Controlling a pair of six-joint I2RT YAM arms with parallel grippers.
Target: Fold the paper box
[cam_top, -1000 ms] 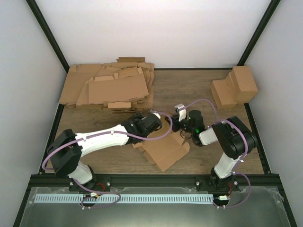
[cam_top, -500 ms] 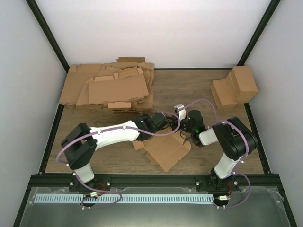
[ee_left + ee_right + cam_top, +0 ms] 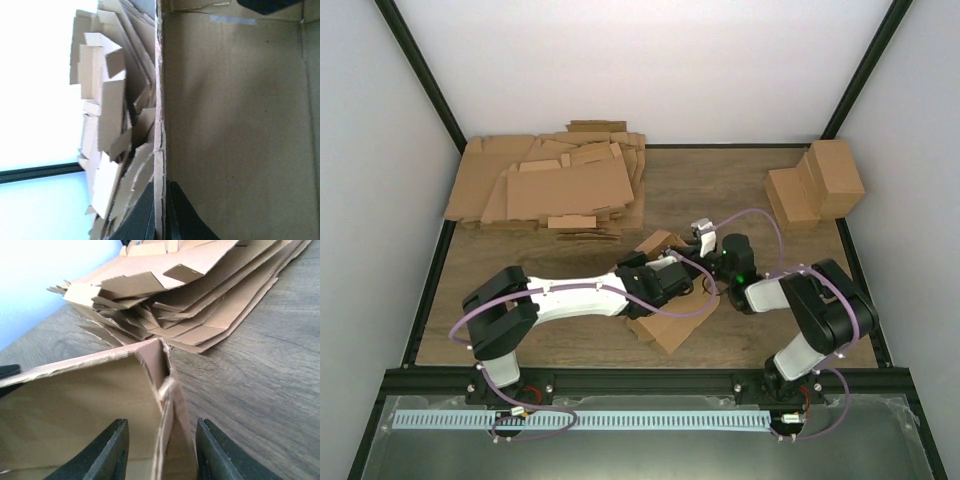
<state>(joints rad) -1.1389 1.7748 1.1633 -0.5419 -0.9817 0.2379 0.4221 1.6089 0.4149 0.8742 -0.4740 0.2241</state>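
The paper box [image 3: 670, 335] lies partly folded in the middle of the table between both arms, one flap [image 3: 658, 243] raised at its far side. My left gripper [image 3: 672, 283] reaches over it from the left. In the left wrist view that gripper [image 3: 161, 186] is shut on the thin edge of a box wall [image 3: 235, 125]. My right gripper [image 3: 706, 263] sits at the box's right end. Seen from the right wrist, it [image 3: 161, 423] is open, its fingers either side of a box corner wall [image 3: 170, 405] with gaps on both sides.
A thick heap of flat cardboard sheets [image 3: 555, 185] covers the far left of the table and shows behind the box [image 3: 200, 290]. Finished brown cuboids [image 3: 817, 185] stand at the far right. Black frame rails border the table.
My left arm swung right over the box and its gripper closed on a wall edge. The right gripper let go and opened. A far flap of the box has come up.
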